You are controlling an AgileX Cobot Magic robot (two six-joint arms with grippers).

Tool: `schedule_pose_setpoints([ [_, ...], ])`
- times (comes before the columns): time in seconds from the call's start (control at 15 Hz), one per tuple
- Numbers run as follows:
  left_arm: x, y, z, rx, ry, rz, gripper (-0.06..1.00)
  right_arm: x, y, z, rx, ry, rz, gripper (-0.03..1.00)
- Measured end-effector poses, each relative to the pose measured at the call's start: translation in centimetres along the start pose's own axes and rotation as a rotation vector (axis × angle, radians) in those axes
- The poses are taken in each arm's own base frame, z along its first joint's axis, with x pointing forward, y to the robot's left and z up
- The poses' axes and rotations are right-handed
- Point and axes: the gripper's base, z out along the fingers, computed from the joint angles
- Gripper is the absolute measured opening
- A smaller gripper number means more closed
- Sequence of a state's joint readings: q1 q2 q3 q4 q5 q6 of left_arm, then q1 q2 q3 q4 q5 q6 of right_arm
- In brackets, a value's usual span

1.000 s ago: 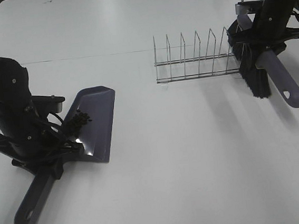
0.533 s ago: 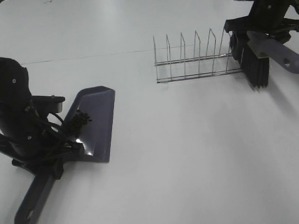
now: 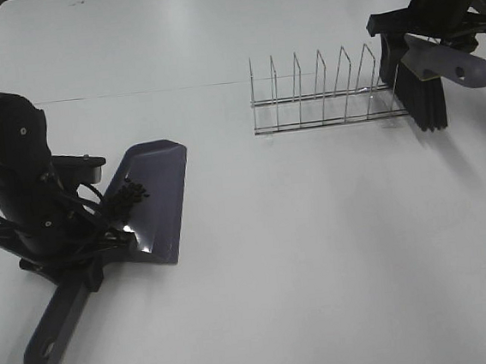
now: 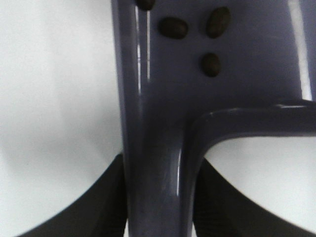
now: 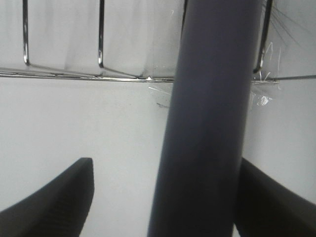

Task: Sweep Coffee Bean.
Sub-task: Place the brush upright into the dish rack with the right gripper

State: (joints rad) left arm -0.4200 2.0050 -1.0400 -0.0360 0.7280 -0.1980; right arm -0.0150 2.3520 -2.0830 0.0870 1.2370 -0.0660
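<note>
- My left claw [image 4: 160, 197] is closed narrow on the handle of the dustpan [image 4: 163, 98], with a dark finger [image 4: 98, 202] on each side. It sits well to the left of the wire rack [image 3: 321, 97] and nearer the camera.
- My right claw [image 5: 165, 197] is part open around the handle of the brush [image 5: 207, 98], just at the rack's right end.
- The white table [image 3: 320, 269] bears the rack, which stands upright.
- The dustpan lies flat, well left of the rack, with its handle pointing away from the rack.
- The brush hangs bristles-down just beside the rack's right end, and its handle slants away from the rack. I cannot tell whether the bristles touch the table.
- The coffee bean [image 3: 128, 196] cluster lies on the dustpan, at the edge farther from the rack. A few beans [image 4: 173, 28] show just above my left claw's grip.
</note>
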Motion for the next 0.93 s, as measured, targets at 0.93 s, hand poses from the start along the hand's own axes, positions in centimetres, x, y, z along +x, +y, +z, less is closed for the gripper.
schedule_pose_setpoints([
  [0.93, 0.0, 0.0, 0.0, 0.001, 0.003, -0.002, 0.33, 0.1, 0.1, 2.9, 0.024, 0.052, -0.015, 0.77],
])
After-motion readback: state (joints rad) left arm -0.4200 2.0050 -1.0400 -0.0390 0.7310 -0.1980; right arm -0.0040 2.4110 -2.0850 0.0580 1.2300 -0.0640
